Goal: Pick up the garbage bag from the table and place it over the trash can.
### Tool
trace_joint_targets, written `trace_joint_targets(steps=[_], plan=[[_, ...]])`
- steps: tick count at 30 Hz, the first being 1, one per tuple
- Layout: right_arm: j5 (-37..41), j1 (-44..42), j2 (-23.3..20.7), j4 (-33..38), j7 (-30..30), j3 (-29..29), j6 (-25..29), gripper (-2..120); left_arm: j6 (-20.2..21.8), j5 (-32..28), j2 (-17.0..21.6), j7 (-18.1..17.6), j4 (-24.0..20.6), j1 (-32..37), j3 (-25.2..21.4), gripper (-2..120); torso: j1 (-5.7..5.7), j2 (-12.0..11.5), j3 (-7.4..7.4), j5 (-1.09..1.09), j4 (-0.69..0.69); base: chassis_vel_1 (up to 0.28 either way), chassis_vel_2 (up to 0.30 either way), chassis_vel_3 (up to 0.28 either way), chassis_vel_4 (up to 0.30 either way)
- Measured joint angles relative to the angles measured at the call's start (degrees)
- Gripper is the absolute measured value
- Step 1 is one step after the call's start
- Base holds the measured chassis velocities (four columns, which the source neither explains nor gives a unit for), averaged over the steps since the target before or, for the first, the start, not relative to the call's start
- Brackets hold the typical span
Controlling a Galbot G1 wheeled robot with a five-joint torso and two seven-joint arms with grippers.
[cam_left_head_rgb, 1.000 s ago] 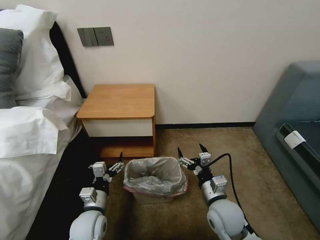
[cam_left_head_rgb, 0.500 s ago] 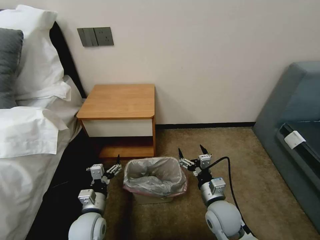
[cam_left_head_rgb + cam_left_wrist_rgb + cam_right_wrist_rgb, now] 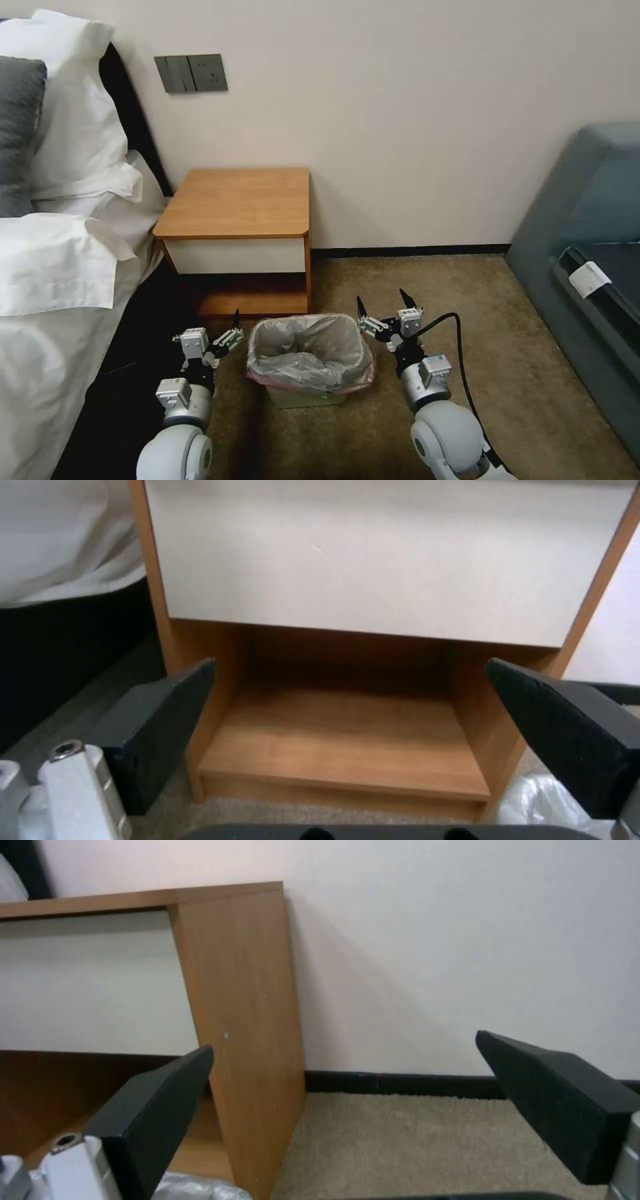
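Observation:
The garbage bag (image 3: 310, 353) is stretched over the trash can (image 3: 303, 398), its crinkly grey plastic lining the inside and its pink rim folded down over the sides. The can stands on the carpet in front of the table (image 3: 240, 200), whose wooden top is bare. My left gripper (image 3: 217, 335) hangs open just left of the can, apart from the bag. My right gripper (image 3: 382, 305) is open just right of the can. In the left wrist view the left gripper (image 3: 350, 730) faces the table's lower shelf (image 3: 340, 740), with a bit of bag (image 3: 540, 795) beside it. The right gripper (image 3: 347, 1090) faces the wall.
A bed with white pillows (image 3: 60, 260) fills the left side. A grey sofa (image 3: 587, 267) stands at the right. A black cable (image 3: 460, 347) loops from my right arm. Open carpet (image 3: 413, 280) lies between the table and the sofa.
My left gripper has barely moved and stays just left of the can. The right gripper has barely shifted. The bag stays on the can.

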Motion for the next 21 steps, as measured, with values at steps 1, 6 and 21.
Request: trace_joint_targets(steps=[1,6,21], plan=[[0.0,0.0,0.0,0.0,0.0,0.0,0.0,100,0.0,0.0,0.0,0.0,0.0,0.0,0.0,100,0.0,0.0,0.0,0.0,0.0,0.0,0.0,0.0,0.0],[0.0,0.0,0.0,0.0,0.0,0.0,0.0,100,0.0,0.0,0.0,0.0,0.0,0.0,0.0,100,0.0,0.0,0.0,0.0,0.0,0.0,0.0,0.0,0.0],[0.1,0.0,0.0,0.1,0.0,0.0,-0.1,100,0.1,0.0,0.0,0.0,0.0,0.0,0.0,100,0.0,0.0,0.0,0.0,0.0,0.0,0.0,0.0,0.0]])
